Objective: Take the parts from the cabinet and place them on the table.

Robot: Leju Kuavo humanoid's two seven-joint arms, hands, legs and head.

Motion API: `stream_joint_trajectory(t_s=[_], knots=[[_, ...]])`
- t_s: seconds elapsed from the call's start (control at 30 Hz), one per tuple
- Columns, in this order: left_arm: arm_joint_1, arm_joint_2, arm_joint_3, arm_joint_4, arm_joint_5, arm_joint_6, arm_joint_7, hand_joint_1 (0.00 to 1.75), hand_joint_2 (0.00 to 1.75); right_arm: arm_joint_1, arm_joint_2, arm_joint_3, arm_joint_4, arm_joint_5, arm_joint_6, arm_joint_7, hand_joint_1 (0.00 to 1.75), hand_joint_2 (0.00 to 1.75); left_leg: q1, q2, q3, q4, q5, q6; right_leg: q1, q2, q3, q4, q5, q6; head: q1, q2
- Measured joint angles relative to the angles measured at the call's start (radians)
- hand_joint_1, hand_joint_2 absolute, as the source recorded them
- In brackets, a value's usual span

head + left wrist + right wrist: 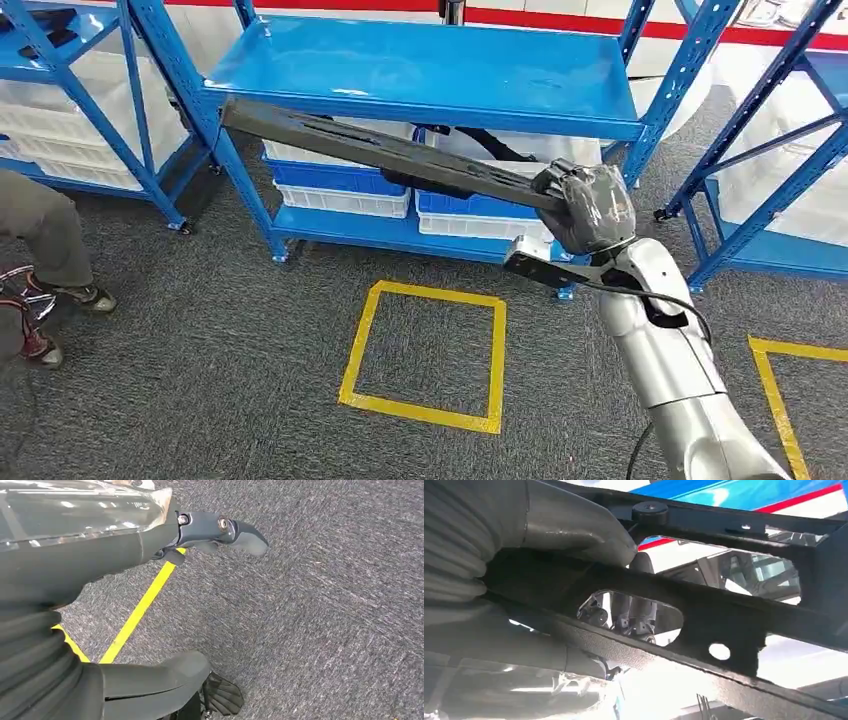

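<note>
Part (385, 152): long black metal bracket, gripped at one end by right hand (590, 208), reaching far out leftward from it before blue cabinet (430, 75). Looked stiff, heavy, lever-prone; better gripped near middle. Left hand (150, 595) hung open, holding nothing.

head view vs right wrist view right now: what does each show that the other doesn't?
Head view alone: the blue shelving unit, stacked white and blue bins on its low shelf, a yellow tape square on the grey carpet, and a person's legs at the left edge.

Right wrist view alone: close detail of the part, namely an oblong cutout, a round hole and a black knob.

Both: the right hand gripping the long black metal part, which runs out toward the shelving.
</note>
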Motion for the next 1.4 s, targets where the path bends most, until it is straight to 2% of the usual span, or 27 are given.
stream_joint_trajectory(t_s=[0.17,0.23,0.27,0.3,0.33,0.4,0.47,0.5,0.57,0.6,0.63,0.67,0.77,0.8,0.83,0.87,0.93,0.97,1.0,1.1,1.13,1.17,1.27,1.3,1.33,1.37,1.4], knots=[[-0.001,-0.001,-0.003,0.000,-0.001,-0.008,0.008,0.00,1.75,0.009,0.000,-0.006,-0.004,0.022,-0.005,0.014,1.69,1.75,0.000,0.000,-0.005,0.002,0.000,-0.004,-0.003,0.000,0.000,-0.001,0.003,-0.001,0.001,0.000],[-0.003,0.002,-0.005,0.000,-0.002,-0.015,0.010,0.00,1.75,0.005,0.003,-0.006,-0.005,0.063,-0.018,0.038,1.69,1.75,-0.004,-0.001,-0.007,0.000,0.000,0.008,-0.008,-0.002,0.000,-0.009,0.008,0.007,-0.001,0.000],[-0.004,0.002,-0.005,0.000,-0.002,-0.017,0.011,0.00,1.75,0.002,0.005,-0.006,-0.005,0.071,-0.020,0.046,1.69,1.75,-0.005,-0.004,0.003,-0.023,0.010,0.020,0.000,-0.003,0.007,-0.023,0.014,0.015,-0.001,0.000],[-0.004,0.001,-0.006,0.000,-0.002,-0.017,0.018,0.00,1.75,0.003,0.003,-0.007,-0.007,0.074,-0.021,0.051,1.69,1.75,0.014,-0.004,0.025,-0.061,0.031,0.019,0.005,-0.004,0.001,-0.014,0.008,0.013,0.002,0.000],[-0.007,0.001,-0.005,0.000,0.000,-0.013,0.028,0.00,1.75,-0.001,0.003,-0.008,-0.007,0.073,-0.021,0.052,1.69,1.75,0.013,-0.007,0.032,-0.080,0.042,0.029,0.004,-0.001,-0.019,0.020,-0.020,0.006,0.002,0.000],[-0.023,0.001,-0.005,0.000,0.002,-0.007,0.056,0.00,1.75,-0.013,0.005,-0.008,-0.003,0.070,-0.019,0.055,1.69,1.75,0.015,-0.014,0.022,-0.079,0.048,0.024,-0.003,0.000,-0.088,0.168,-0.089,0.000,0.003,0.000],[-0.029,-0.004,-0.006,0.000,0.003,-0.006,0.063,0.00,1.75,-0.013,0.005,-0.009,0.002,0.070,-0.017,0.057,1.69,1.75,0.017,-0.028,0.012,-0.077,0.053,0.016,-0.014,0.000,-0.132,0.266,-0.119,0.013,0.003,0.000],[-0.031,-0.005,-0.006,0.000,0.003,-0.005,0.065,0.00,1.75,-0.013,0.005,-0.009,0.007,0.070,-0.017,0.057,1.69,1.75,0.021,-0.037,0.005,-0.072,0.055,0.011,-0.021,-0.001,-0.125,0.256,-0.111,0.026,0.002,0.000],[-0.032,-0.006,-0.006,0.000,0.003,-0.003,0.066,0.00,1.75,-0.014,0.005,-0.009,0.010,0.070,-0.018,0.056,1.69,1.75,0.036,-0.057,-0.015,-0.047,0.053,-0.008,-0.039,0.002,-0.033,0.086,-0.042,0.067,0.003,0.000],[-0.034,-0.007,-0.006,0.000,0.003,-0.002,0.066,0.00,1.75,-0.017,0.005,-0.009,0.011,0.070,-0.018,0.055,1.69,1.75,0.043,-0.064,-0.029,-0.026,0.048,-0.020,-0.052,0.018,0.014,-0.004,-0.023,0.083,0.004,0.000],[-0.036,-0.003,-0.006,-0.002,0.003,0.000,0.065,0.00,1.75,-0.017,0.006,-0.008,0.016,0.071,-0.018,0.054,1.69,1.75,0.036,-0.074,-0.041,-0.019,0.047,-0.034,-0.037,0.046,-0.004,0.031,-0.034,0.079,0.006,0.000],[-0.038,-0.003,-0.006,-0.002,0.002,0.000,0.063,0.00,1.75,-0.018,0.007,-0.008,0.017,0.071,-0.021,0.050,1.69,1.75,0.039,-0.079,-0.052,0.006,0.041,-0.041,-0.045,0.051,-0.003,0.021,-0.030,0.059,0.010,0.000],[-0.034,-0.003,-0.007,-0.003,0.000,0.000,0.061,0.00,1.75,-0.015,0.010,-0.012,0.023,0.073,-0.024,0.051,1.69,1.75,0.043,-0.098,-0.066,-0.002,0.055,-0.047,-0.042,0.026,-0.015,0.044,-0.027,0.033,0.002,0.000],[-0.034,-0.003,-0.007,-0.003,-0.001,0.000,0.061,0.00,1.75,-0.014,0.012,-0.012,0.023,0.073,-0.024,0.051,1.69,1.75,0.046,-0.087,-0.067,0.003,0.051,-0.048,-0.043,0.017,-0.017,0.045,-0.024,0.026,-0.001,0.000],[-0.035,-0.003,-0.008,-0.003,-0.002,0.000,0.061,0.00,1.75,-0.013,0.014,-0.013,0.023,0.072,-0.025,0.051,1.69,1.75,0.039,-0.045,-0.082,0.037,0.020,-0.046,-0.040,0.012,-0.018,0.044,-0.020,0.018,-0.003,0.000],[-0.037,-0.003,-0.009,-0.003,-0.003,0.000,0.061,0.00,1.75,-0.013,0.013,-0.014,0.023,0.072,-0.026,0.051,1.69,1.75,0.037,-0.021,-0.110,0.104,-0.024,-0.045,-0.037,0.005,-0.020,0.044,-0.020,0.018,-0.006,0.000],[-0.039,-0.003,-0.010,-0.003,-0.004,-0.001,0.061,0.00,1.75,-0.009,0.009,-0.021,0.024,0.072,-0.026,0.051,1.69,1.75,0.036,-0.004,-0.187,0.290,-0.111,-0.042,-0.026,-0.019,-0.024,0.045,-0.018,0.015,-0.005,0.000],[-0.038,-0.004,-0.010,-0.003,-0.004,-0.001,0.061,0.00,1.75,-0.006,0.008,-0.022,0.024,0.072,-0.026,0.051,1.69,1.75,0.035,-0.004,-0.207,0.343,-0.129,-0.037,-0.022,-0.029,-0.026,0.045,-0.019,0.014,-0.006,0.000],[-0.037,-0.003,-0.010,-0.003,-0.004,-0.001,0.061,0.00,1.75,-0.002,0.008,-0.023,0.024,0.072,-0.027,0.051,1.69,1.75,0.033,-0.004,-0.202,0.345,-0.124,-0.031,-0.017,-0.039,-0.026,0.045,-0.019,0.014,-0.005,0.000],[-0.039,-0.003,-0.011,-0.003,-0.009,-0.001,0.061,0.00,1.75,-0.003,0.008,-0.023,0.023,0.073,-0.028,0.051,1.69,1.75,0.011,0.014,-0.063,0.129,-0.042,0.008,-0.006,-0.069,-0.023,0.044,-0.021,0.011,-0.005,0.000],[-0.041,-0.002,-0.011,-0.006,-0.010,-0.001,0.061,0.00,1.75,-0.003,0.008,-0.023,0.022,0.073,-0.030,0.051,1.69,1.75,-0.009,0.071,-0.021,0.053,-0.046,0.030,-0.005,-0.078,-0.020,0.044,-0.022,0.011,-0.005,0.000],[-0.043,-0.001,-0.011,-0.006,-0.011,-0.001,0.060,0.00,1.75,-0.005,0.007,-0.024,0.021,0.073,-0.033,0.051,1.69,1.75,-0.012,0.079,-0.017,0.053,-0.042,0.030,0.007,-0.089,-0.022,0.041,-0.022,0.011,0.001,0.000],[-0.044,-0.003,-0.013,-0.006,-0.011,0.001,0.062,0.00,1.75,-0.001,0.008,-0.024,0.021,0.077,-0.041,0.052,1.69,1.75,-0.021,0.045,-0.022,0.044,-0.037,0.030,-0.001,-0.119,-0.014,0.031,-0.021,0.015,-0.004,0.000],[-0.044,-0.002,-0.014,-0.006,-0.011,0.002,0.064,0.00,1.75,0.000,0.010,-0.024,0.019,0.080,-0.042,0.052,1.69,1.75,-0.013,0.032,-0.005,0.022,-0.024,0.030,0.015,-0.128,-0.016,0.030,-0.027,0.023,-0.002,0.000],[-0.042,-0.003,-0.015,-0.006,-0.011,0.005,0.066,0.00,1.75,0.003,0.005,-0.025,0.018,0.081,-0.047,0.052,1.69,1.75,-0.011,0.024,0.001,0.009,-0.018,0.027,0.002,-0.089,-0.018,0.048,-0.040,0.023,0.000,0.000],[-0.044,-0.003,-0.017,-0.006,-0.012,0.008,0.069,0.00,1.75,0.006,0.005,-0.025,0.018,0.081,-0.059,0.051,1.69,1.75,-0.008,0.012,0.001,0.005,-0.011,0.036,0.001,-0.039,-0.044,0.106,-0.069,0.014,-0.003,0.000],[-0.047,-0.002,-0.018,-0.006,-0.012,0.009,0.072,0.00,1.75,0.012,0.003,-0.025,0.018,0.081,-0.062,0.048,1.69,1.75,-0.008,0.000,-0.001,0.005,-0.010,0.037,-0.002,-0.018,-0.077,0.176,-0.097,0.009,0.003,0.000]])
